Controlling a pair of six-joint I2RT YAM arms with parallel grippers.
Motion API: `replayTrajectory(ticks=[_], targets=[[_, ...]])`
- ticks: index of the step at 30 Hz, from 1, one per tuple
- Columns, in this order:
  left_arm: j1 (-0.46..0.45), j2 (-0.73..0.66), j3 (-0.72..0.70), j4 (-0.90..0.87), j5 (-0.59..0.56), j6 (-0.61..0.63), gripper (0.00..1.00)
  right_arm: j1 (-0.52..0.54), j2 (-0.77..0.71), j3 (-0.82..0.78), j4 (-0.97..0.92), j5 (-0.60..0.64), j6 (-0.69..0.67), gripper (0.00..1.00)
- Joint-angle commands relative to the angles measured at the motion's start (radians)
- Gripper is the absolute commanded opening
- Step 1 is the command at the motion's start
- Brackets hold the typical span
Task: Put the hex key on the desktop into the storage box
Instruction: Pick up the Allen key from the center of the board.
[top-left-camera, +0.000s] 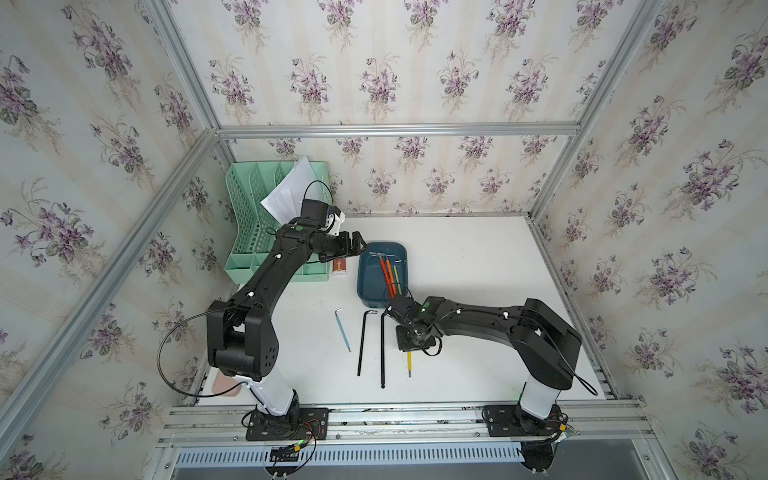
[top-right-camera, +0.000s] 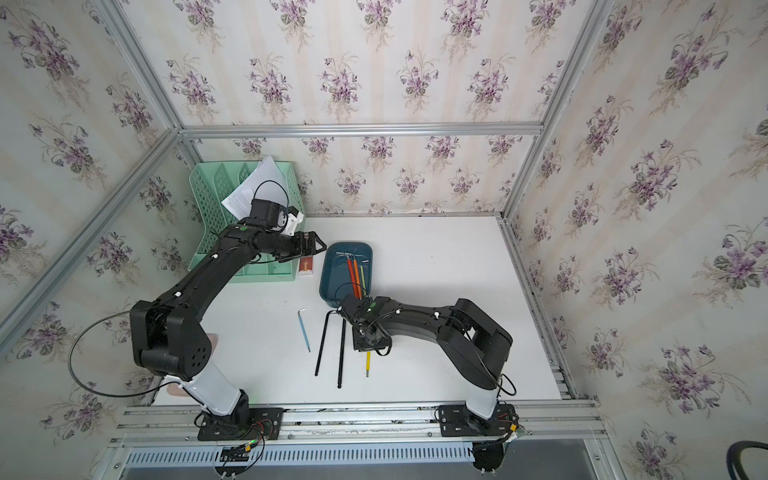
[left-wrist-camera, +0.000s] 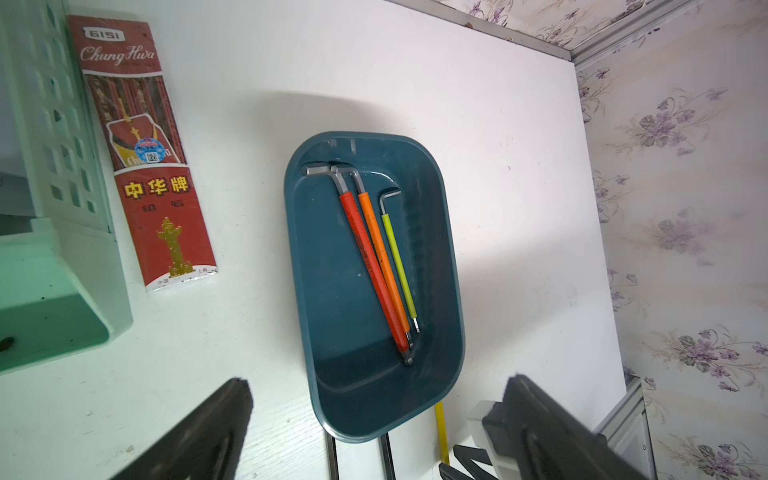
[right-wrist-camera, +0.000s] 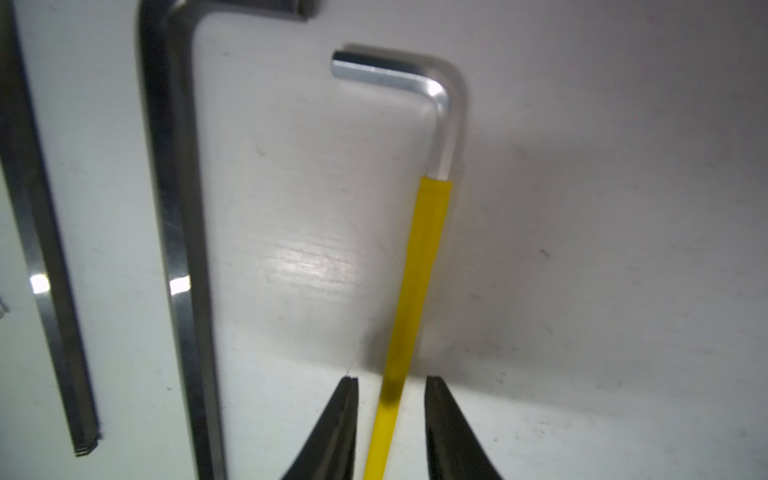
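Sitting far left by wall: green mesh organizer with papers, red pencil pack just beside it. Left tool hangs over storage box far corner, spread wide, holding nothing. Box holds red key, orange key, lime key. Lying nearer front on surface: blue key, long black key, second black key, yellow hex key. Right tool straddles yellow hex key, fingers apart, not touching. Wide open room from box to right rail.

- bright, even light in both top views, lines bowed toward the corners
- broad grey shadow on the desktop around the storage box in the left wrist view
- right wrist view dim and soft (close range), glare beside the yellow hex key
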Motion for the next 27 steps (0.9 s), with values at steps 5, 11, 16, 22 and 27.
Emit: replayTrajectory(ticks=[5, 11, 16, 22, 27], targets=[[0.0, -0.031, -0.007, -0.002, -0.016, 0.024, 0.99, 0.006, 0.039, 0.016, -0.028, 0.041, 0.013, 0.32], [0.001, -0.038, -0.011, 0.0, -0.016, 0.023, 0.99, 0.014, 0.065, -0.004, 0.009, 0.049, 0.038, 0.32], [0.0, -0.042, -0.003, -0.007, -0.007, 0.023, 0.99, 0.026, 0.091, -0.031, 0.019, 0.075, 0.062, 0.31], [0.0, -0.018, -0.003, -0.004, -0.02, 0.023, 0.99, 0.026, 0.14, -0.036, -0.027, 0.131, 0.055, 0.28], [-0.001, -0.002, 0.001, -0.013, -0.011, 0.018, 0.99, 0.028, 0.1, -0.113, 0.063, 0.087, 0.074, 0.25]])
